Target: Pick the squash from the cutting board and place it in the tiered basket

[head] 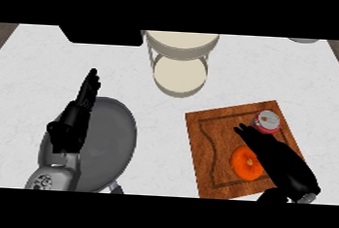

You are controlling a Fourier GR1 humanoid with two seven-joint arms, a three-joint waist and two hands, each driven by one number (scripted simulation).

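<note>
An orange round squash (246, 163) lies on the brown wooden cutting board (208, 137) at the lower right. My right hand (274, 155) hovers over the board with fingers stretched toward the far side, covering the squash's right edge; it is open. The cream tiered basket (180, 58) stands at the back centre, beyond the board. My left hand (75, 118) rests open at the left, fingers pointing away, above a grey frying pan.
A small red and grey can (268, 122) stands on the board's far right corner, just past my right hand's fingertips. A grey frying pan (110, 142) lies at the lower left. A black object (101, 35) sits at the back left edge.
</note>
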